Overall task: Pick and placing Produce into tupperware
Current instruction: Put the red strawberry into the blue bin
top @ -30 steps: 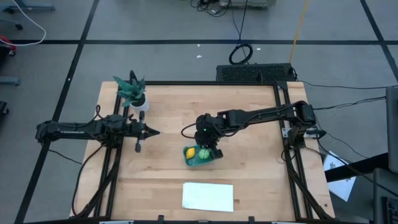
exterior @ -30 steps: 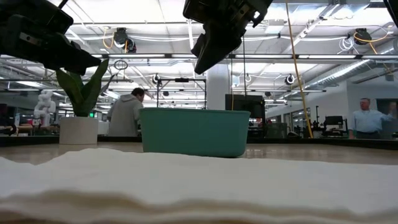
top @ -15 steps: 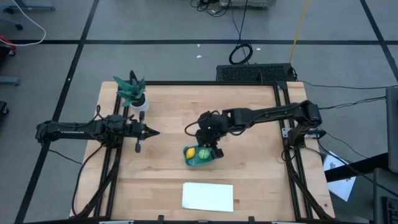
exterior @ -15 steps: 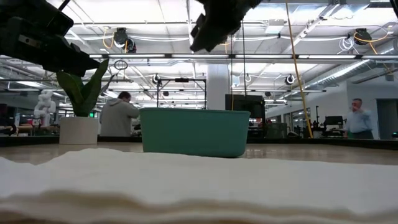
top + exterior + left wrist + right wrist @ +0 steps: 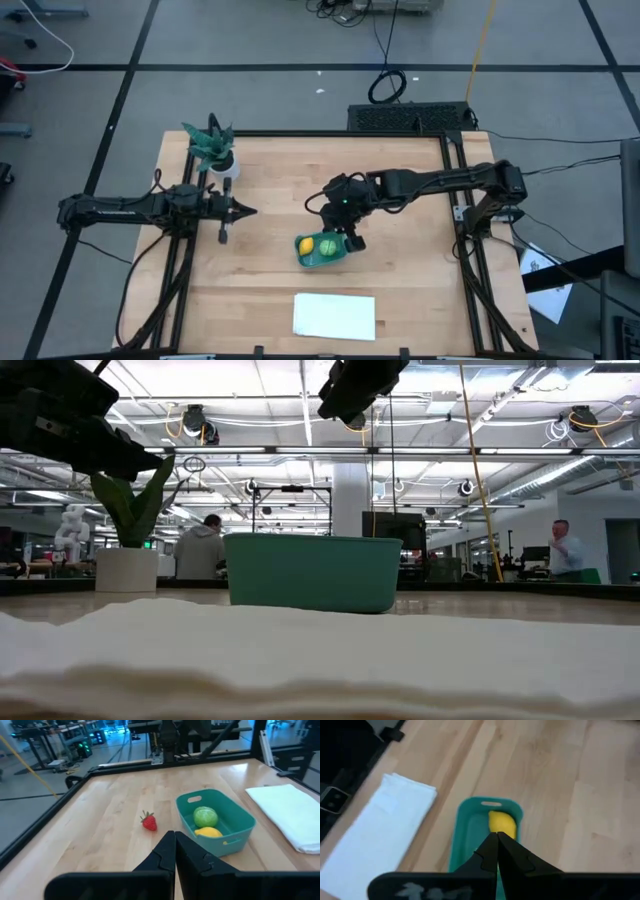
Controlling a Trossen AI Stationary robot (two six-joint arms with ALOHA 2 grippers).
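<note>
The teal tupperware sits mid-table with the yellow lemon and the round green fruit lying inside it. A red strawberry lies on the wood just beyond the tupperware's far side; in the high view my right arm hides it. My right gripper hangs shut and empty above the tupperware, slanting down over the lemon. At the left of the table my left gripper is shut, empty and level, pointing at the tupperware.
A folded white cloth lies near the table's front edge. A teal potted plant stands at the far left corner. Bare wood lies between the left gripper and the tupperware. People move in the room behind, seen in the low view.
My right gripper has risen straight away from the tupperware, staying shut. In the low view it has climbed almost out of the picture's top. The fruits and the tupperware have not moved.
</note>
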